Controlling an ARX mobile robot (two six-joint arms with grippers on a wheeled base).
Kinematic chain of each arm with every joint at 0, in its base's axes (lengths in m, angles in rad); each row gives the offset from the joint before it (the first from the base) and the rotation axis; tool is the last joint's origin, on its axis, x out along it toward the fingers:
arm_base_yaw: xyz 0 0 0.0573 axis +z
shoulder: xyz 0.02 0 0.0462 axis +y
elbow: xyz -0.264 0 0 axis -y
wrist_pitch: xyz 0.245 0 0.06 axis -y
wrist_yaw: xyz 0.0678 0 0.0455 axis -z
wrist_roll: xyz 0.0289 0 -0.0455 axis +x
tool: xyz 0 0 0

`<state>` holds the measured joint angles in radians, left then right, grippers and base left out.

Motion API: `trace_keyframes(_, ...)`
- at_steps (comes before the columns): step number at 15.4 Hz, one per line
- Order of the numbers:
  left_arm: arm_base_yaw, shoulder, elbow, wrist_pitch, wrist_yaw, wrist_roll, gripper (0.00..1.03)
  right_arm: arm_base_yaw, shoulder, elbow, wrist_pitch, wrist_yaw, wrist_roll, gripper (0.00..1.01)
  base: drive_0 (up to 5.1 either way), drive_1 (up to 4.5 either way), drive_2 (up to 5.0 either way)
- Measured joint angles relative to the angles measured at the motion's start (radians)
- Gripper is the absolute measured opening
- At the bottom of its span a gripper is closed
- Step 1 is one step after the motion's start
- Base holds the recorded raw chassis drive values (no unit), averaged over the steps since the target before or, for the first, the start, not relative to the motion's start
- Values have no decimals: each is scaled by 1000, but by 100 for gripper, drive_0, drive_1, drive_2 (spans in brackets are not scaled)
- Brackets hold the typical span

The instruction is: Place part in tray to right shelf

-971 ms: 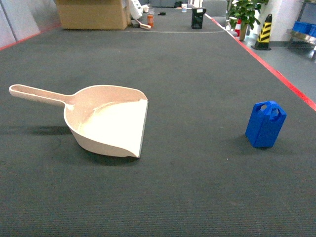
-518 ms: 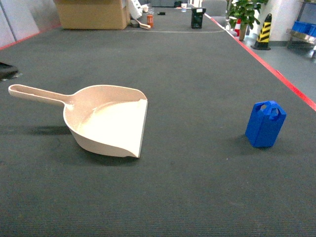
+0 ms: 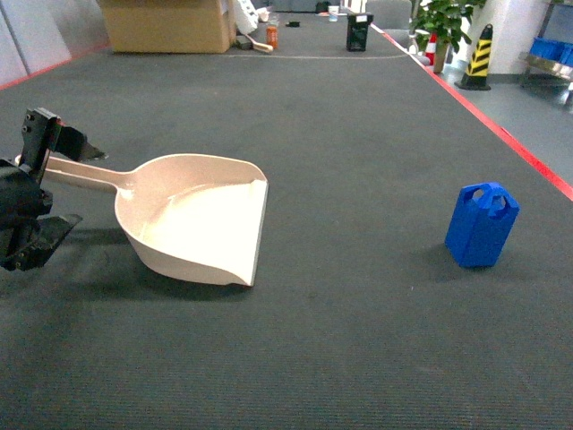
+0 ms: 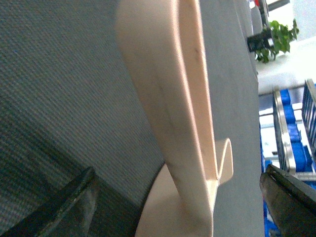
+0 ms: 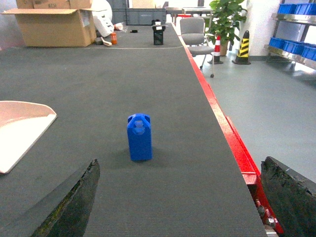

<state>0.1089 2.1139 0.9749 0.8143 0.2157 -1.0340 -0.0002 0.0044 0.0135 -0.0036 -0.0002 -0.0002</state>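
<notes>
The cream tray (image 3: 199, 224) lies left of centre on the dark mat, its long handle (image 3: 82, 174) pointing left. My left gripper (image 3: 64, 184) is open at the handle's end, one finger above it and one below. From the left wrist, the handle (image 4: 173, 98) runs between the spread fingers of the left gripper (image 4: 177, 200) without touching them. The blue part (image 3: 482, 226) stands upright far to the right. My right gripper (image 5: 180, 200) is open and empty, well short of the part (image 5: 139, 137). It is outside the head view. The right shelf is in view.
A red edge strip (image 3: 501, 134) borders the mat on the right, with floor beyond. A cardboard box (image 3: 168, 25) and small items sit at the far end. A potted plant (image 3: 440, 22), a striped bollard (image 3: 481, 55) and a steel rack with blue bins (image 3: 548, 54) stand far right.
My left gripper has come into the head view from the left and now straddles the end of the tray's handle. The tray and the part have not moved.
</notes>
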Motion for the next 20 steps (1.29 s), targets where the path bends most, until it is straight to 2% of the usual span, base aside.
trace_keyframes(2, 10, 56, 74, -2, -24, -24, 98, 0, 0, 0, 0, 0, 0, 98, 0, 0, 0)
trace_keyframes(5, 11, 109, 167, -16, -27, -67, 98, 0, 0, 0, 0, 0, 0, 98, 0, 0, 0)
trace_keyframes(6, 8, 124, 188, -12, -19, -77, 94, 0, 0, 0, 0, 0, 0, 98, 0, 0, 0)
trace_keyframes(10, 5, 163, 223, 28, 10, -94, 47, 0, 0, 0, 0, 0, 0, 98, 0, 0, 0)
trace_keyframes(12, 9, 173, 218, 62, 14, -131, 21, 0, 0, 0, 0, 0, 0, 98, 0, 0, 0)
trace_keyframes(13, 9, 166, 206, 93, 20, -164, 17, 0, 0, 0, 0, 0, 0, 98, 0, 0, 0)
trace_keyframes(17, 1, 135, 148, 158, 37, -163, 17, 0, 0, 0, 0, 0, 0, 98, 0, 0, 0)
trace_keyframes(20, -42, -30, 11, 344, 111, -185, 17, 0, 0, 0, 0, 0, 0, 98, 0, 0, 0)
